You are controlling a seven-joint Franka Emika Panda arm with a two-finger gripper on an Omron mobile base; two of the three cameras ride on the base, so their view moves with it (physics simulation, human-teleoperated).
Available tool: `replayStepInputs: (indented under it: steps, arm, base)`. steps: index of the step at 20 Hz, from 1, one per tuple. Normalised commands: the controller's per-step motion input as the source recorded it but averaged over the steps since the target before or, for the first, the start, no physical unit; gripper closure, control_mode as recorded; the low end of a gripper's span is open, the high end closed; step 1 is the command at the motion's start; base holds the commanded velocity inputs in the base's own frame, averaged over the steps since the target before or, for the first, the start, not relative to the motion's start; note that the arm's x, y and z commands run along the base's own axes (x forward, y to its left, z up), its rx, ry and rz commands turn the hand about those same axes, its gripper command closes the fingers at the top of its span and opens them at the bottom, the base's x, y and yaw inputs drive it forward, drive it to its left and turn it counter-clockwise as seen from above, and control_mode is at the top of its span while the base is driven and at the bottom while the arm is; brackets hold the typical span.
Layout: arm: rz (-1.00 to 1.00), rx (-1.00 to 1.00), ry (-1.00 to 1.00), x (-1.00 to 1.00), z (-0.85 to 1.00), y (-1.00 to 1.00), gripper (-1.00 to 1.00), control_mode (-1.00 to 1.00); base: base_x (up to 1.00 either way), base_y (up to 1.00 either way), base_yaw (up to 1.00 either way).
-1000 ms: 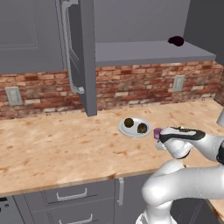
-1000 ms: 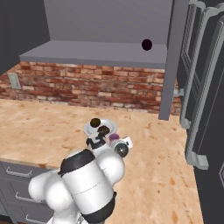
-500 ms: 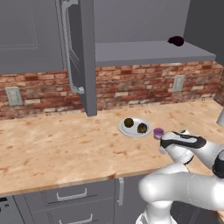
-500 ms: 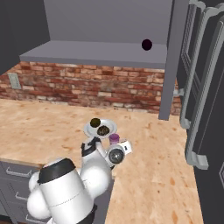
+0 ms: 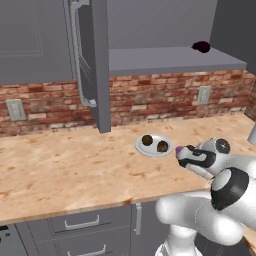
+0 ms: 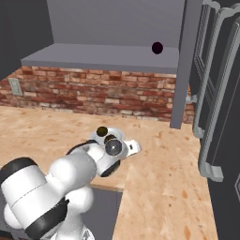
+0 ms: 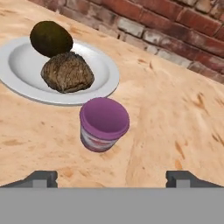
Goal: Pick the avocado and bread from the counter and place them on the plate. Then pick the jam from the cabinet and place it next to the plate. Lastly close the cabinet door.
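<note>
Your jam (image 7: 104,124) now stands upright on the counter (image 5: 65,170), just beside the plate (image 7: 17,65) that carries the avocado (image 7: 51,38) and the bread (image 7: 67,72). A second ago the gripper (image 7: 112,178) was clamped on the jar — now its fingertips are spread wide and hold nothing. So the placing looks done; only the cabinet door (image 5: 99,60) is left, hanging open at your upper left. Back off before swinging up — the plate rim sits close, while the counter to the right lies bare.
</note>
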Motion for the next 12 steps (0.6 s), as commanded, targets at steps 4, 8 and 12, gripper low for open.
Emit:
replayStepInputs:
  steps: [4, 8, 12]
  arm:
    - [-0.16, 0.00, 0.19, -0.11, 0.62, 0.11, -1.00, -1.00]
    - [-0.14, 0.00, 0.10, -0.26, 0.64, 0.02, -1.00, -1.00]
    - [-0.14, 0.00, 0.09, -0.23, 0.68, 0.00, -1.00, -1.00]
  base:
    - [0.00, 0.00, 0.00]
    - [0.00, 0.00, 0.00]
    - [0.00, 0.00, 0.00]
